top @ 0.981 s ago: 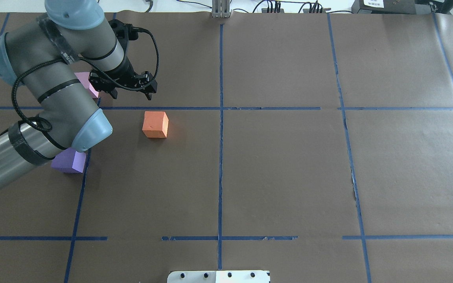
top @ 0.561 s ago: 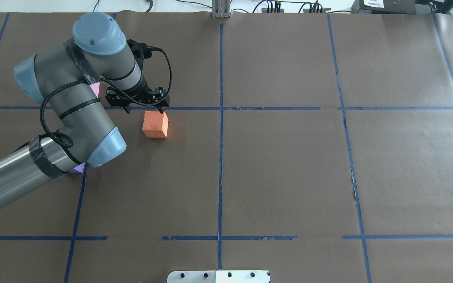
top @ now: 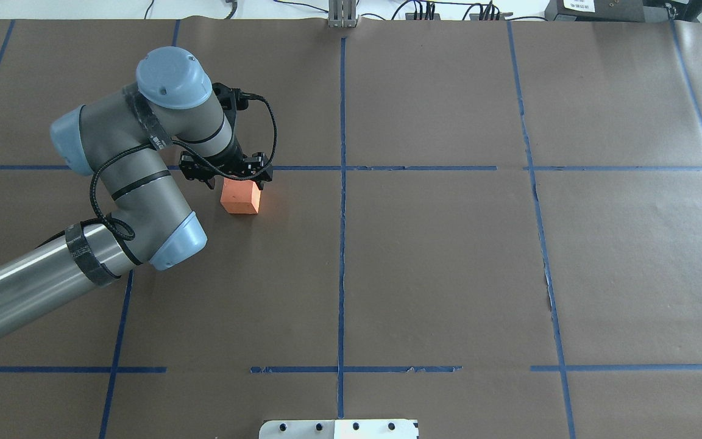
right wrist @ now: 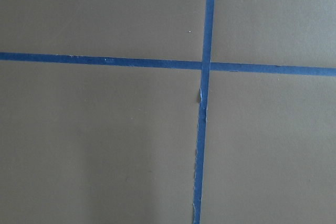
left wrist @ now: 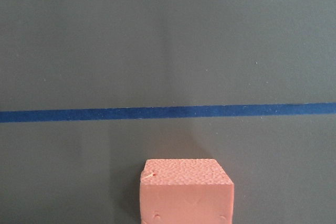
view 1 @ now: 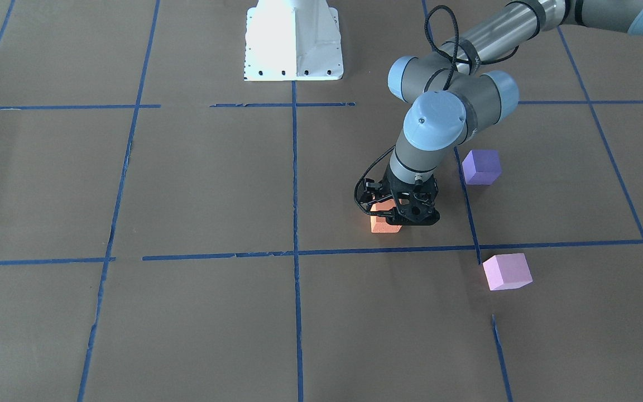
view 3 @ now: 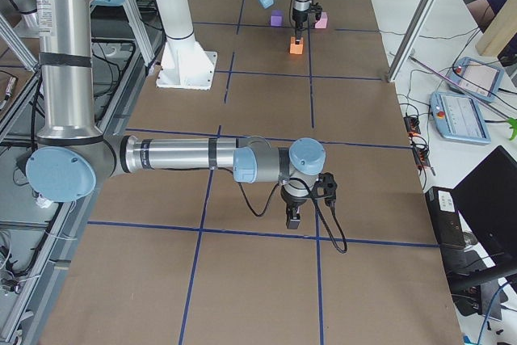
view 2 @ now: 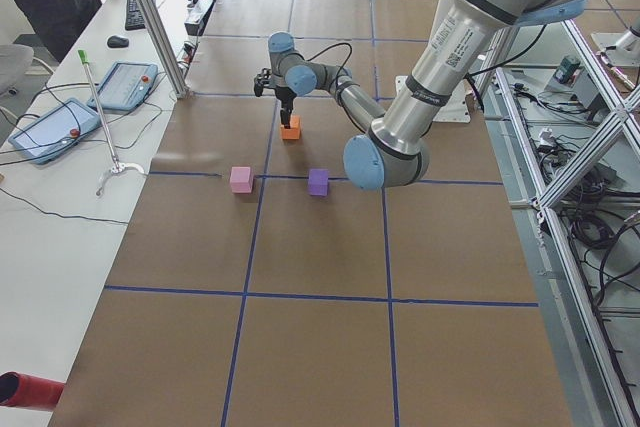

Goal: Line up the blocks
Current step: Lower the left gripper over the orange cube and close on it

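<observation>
From the front, the left gripper (view 1: 395, 218) hangs wide open above the orange block (view 1: 383, 226) on the table (view 1: 187, 184) — the purple block (view 1: 481, 167) and pink block (view 1: 507, 271) sit apart. From above, it partly covers the block. Up close, the block looks like bumpy foam, likely light and squashy — pinch its flat sides gently.

The left arm (top: 138, 183) is made of matte grey tubes with rounded light-blue joint caps and a polished silver tube banded in black tape. A black cable (top: 275, 131) loops to the black, skeletal left gripper (top: 237, 184). The right arm (view 3: 186, 155) looks alike. The white base pedestal (view 1: 293, 44) carries a row of dark screws.
</observation>
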Robot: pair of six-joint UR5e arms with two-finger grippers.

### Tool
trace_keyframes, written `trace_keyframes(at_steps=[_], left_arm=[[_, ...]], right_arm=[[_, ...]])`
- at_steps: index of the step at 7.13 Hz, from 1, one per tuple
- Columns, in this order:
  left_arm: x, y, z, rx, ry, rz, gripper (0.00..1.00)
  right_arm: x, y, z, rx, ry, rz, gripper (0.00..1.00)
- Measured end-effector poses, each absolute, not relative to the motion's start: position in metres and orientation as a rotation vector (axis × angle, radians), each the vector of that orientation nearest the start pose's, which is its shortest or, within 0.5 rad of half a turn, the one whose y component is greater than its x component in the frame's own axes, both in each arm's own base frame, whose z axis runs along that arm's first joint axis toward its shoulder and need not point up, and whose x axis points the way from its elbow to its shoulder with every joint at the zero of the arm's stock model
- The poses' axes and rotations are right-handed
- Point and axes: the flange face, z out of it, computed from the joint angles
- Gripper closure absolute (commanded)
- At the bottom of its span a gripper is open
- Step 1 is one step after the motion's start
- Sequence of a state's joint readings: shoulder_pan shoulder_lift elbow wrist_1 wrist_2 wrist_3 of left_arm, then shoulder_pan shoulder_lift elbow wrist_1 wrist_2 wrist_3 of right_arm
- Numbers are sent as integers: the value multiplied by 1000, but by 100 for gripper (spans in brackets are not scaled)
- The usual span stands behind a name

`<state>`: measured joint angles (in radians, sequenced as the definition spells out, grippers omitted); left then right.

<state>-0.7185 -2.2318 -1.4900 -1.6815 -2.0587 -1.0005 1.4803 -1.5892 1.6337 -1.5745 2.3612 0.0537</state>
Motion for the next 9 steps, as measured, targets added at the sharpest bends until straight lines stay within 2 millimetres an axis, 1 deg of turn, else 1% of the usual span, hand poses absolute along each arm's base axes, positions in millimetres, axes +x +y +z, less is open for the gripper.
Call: trace_keyframes(at_steps=[2, 4, 5, 6, 7, 8, 9], left_arm=[[495, -541, 297, 31, 824, 35, 1], [502, -542, 306, 30, 826, 41, 6], [507, -542, 311, 29, 824, 44, 17], [511, -541, 315, 28, 824, 48, 43], [515, -538, 316, 30, 829, 55, 65], [518, -536, 316, 31, 833, 62, 78], [518, -535, 316, 33, 834, 64, 78]], right_arm=[[18, -490, 636, -19, -791, -51, 0], [18, -490, 636, -19, -791, -51, 0], [18, -490, 636, -18, -791, -51, 0], [18, -490, 636, -18, -791, -51, 0], [18, -490, 636, -18, -791, -51, 0], [18, -490, 636, -18, -791, -51, 0], [18, -490, 636, -18, -791, -51, 0]])
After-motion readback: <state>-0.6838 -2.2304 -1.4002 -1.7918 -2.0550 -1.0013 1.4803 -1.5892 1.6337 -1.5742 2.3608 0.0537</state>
